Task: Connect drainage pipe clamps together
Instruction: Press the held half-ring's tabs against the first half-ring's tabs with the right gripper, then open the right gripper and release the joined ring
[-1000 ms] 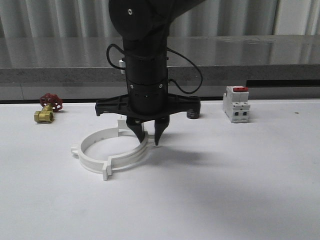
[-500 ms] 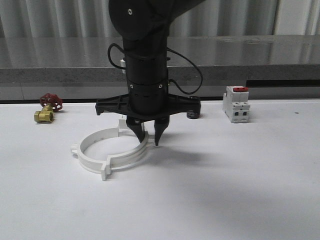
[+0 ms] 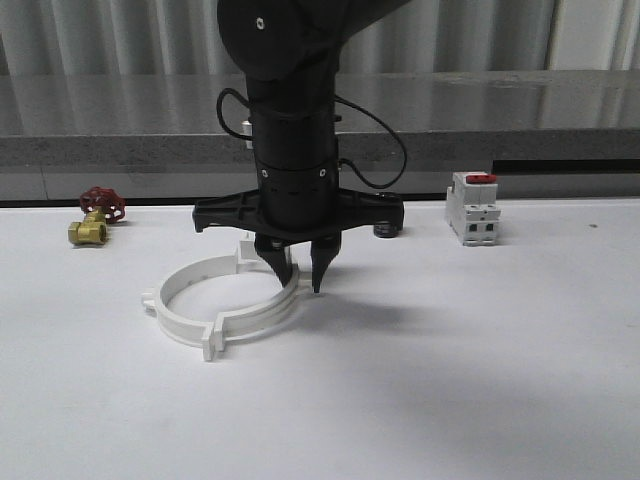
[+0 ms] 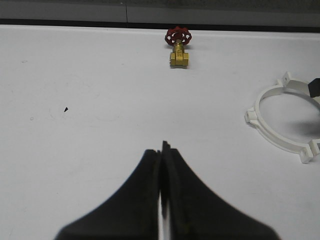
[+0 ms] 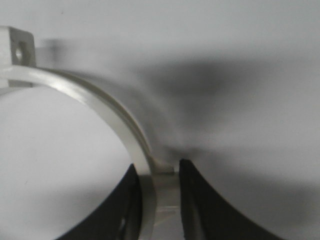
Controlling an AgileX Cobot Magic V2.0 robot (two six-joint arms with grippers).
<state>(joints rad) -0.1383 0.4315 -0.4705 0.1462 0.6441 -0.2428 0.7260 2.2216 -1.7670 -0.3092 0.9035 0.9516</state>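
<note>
We're seeing a brass valve (image 3: 91, 222) with a red handwheel sitting far left on the white counter (image 3: 450, 380) and a red-topped breaker (image 3: 472, 208) far right, both well clear of the work. The drainage pipe clamps (image 3: 215, 305) are lying as one ring at centre. The right wrist view is showing the right pincer (image 5: 159, 200) gripping the ring's wall between its fingers. The left pincer (image 4: 162, 165) is sitting clenched and empty, well apart from the ring.

No legible text, label, brand, number or sign is found in any view. The breaker (image 3: 473, 207) carries a red top with no readable marking at this resolution. The brass valve (image 4: 179, 47) and the white clamp ring (image 3: 221, 302) bear no lettering that can be read.
</note>
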